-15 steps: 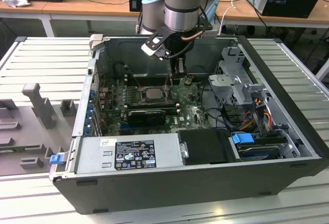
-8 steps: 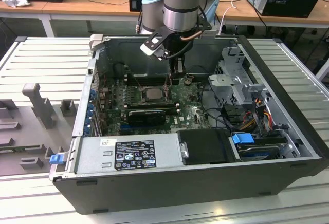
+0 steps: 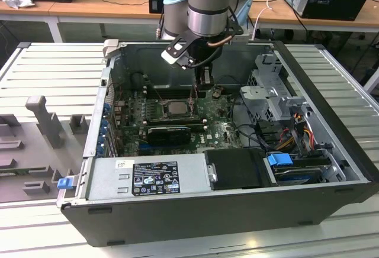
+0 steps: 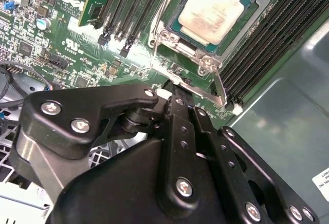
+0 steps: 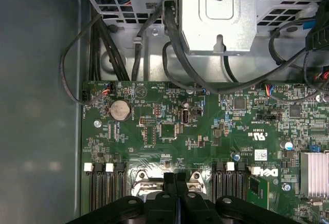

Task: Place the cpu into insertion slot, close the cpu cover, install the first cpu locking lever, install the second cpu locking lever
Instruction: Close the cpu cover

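Note:
The cpu, a pale silvery square chip, lies in the insertion slot on the green board. The cpu cover, a metal frame, stands open at the side of the cpu nearest my gripper. A thin locking lever runs along one side of the socket. The bent metal nearest my fingers is this raised cover. My gripper is low inside the case, its tip right at the raised cover's edge. Its black fingers are shut together with nothing seen between them. In the exterior view the gripper hangs just behind the cpu.
Long black memory slots flank the socket. A metal drive cage with black cables stands beyond the board. The power supply lies along the case front. The grey case wall stands close by. A coin battery sits on the board.

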Controlling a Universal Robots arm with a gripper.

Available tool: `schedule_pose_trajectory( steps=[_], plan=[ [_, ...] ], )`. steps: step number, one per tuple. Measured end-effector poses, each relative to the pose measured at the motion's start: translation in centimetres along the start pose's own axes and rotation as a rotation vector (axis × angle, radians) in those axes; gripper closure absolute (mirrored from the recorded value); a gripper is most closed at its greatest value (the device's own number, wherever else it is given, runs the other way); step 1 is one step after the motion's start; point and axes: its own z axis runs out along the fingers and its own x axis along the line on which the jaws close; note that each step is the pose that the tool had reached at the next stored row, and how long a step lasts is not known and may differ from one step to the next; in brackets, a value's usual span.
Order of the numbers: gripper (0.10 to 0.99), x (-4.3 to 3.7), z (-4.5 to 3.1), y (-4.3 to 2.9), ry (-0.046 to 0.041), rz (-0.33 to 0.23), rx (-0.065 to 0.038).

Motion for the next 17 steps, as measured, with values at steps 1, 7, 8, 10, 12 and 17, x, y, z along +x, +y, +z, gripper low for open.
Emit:
schedule_pose_trajectory(
  steps=[1,7,8,10,12,17],
  plan=[
    [0.98,0.0,0.0,-0.02,0.0,0.0,0.0],
    [0.98,0.0,-0.04,-0.87,0.0,0.0,0.0],
    [0.98,0.0,-0.04,-1.03,0.0,0.0,0.0],
    [0.98,0.01,0.04,-1.54,0.0003,0.0,0.0],
    [0.98,0.0,0.58,-2.2,0.0,0.0,0.0],
    [0.98,0.0,1.31,-3.43,0.0012,-0.005,0.0]
  ],
)
